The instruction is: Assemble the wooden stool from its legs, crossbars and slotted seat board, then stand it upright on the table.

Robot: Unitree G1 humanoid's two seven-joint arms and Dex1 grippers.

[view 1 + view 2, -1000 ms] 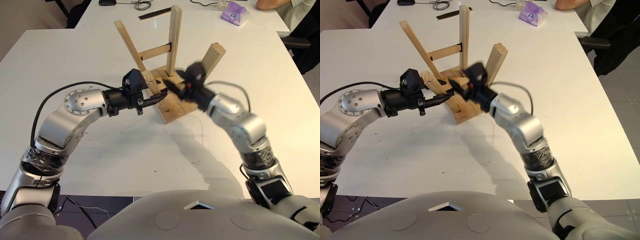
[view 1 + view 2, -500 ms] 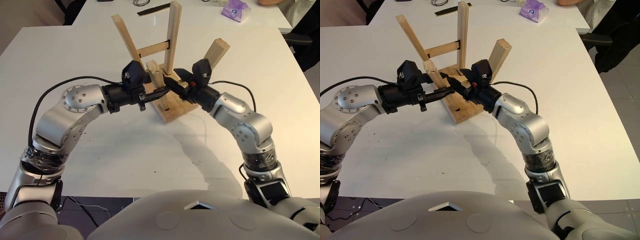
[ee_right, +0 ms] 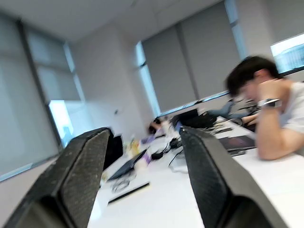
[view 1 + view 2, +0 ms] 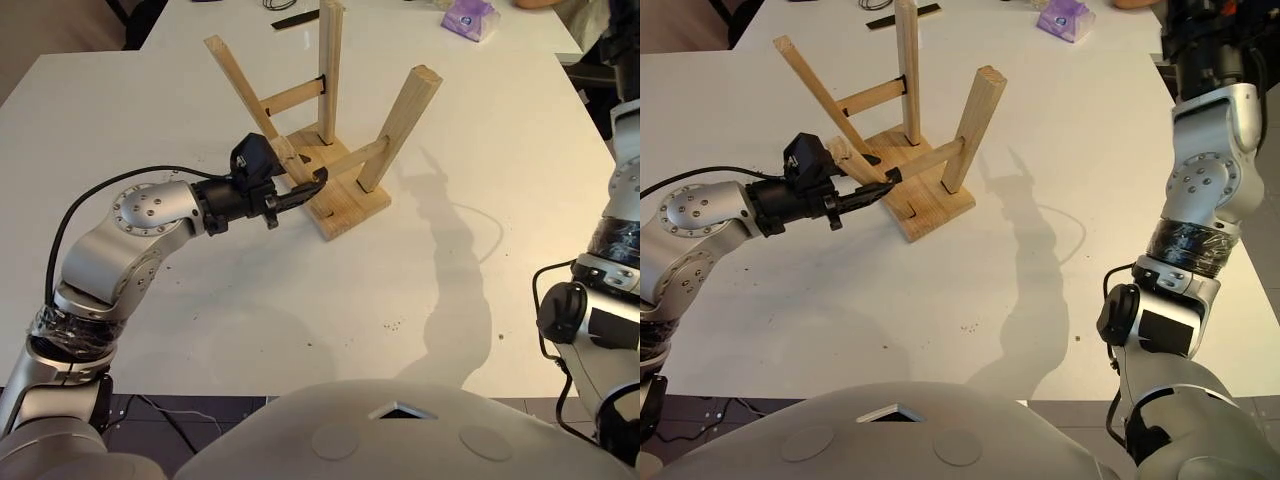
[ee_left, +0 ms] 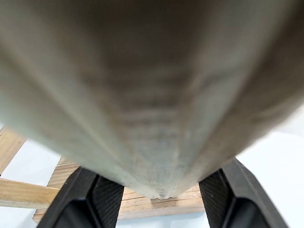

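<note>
**Left and right eye views:** Found the wooden stool (image 4: pixel 335 150) upside down toward the far middle of the white worktop (image 4: pixel 150 110). Slotted seat board (image 4: pixel 350 208) flat underneath, legs (image 4: pixel 400 125) pointing up. Noted one crossbar (image 4: pixel 296 97) between the two far legs. Placed the left end effector (image 4: pixel 308 188) partway up the stool's near-left leg, touching the wood well above the board. Saw the right arm high at the right edge, well apart from the stool.

**Left wrist view:** Looked along a blurred wooden leg (image 5: pixel 152 95) wedged between the two black fingers (image 5: pixel 90 199). Judged the left end effector clamped on it. Glimpsed the seat board beyond.

**Right wrist view:** Found the right end effector (image 3: pixel 145 137) with its fingers spread wide apart, aimed across the room.
</note>
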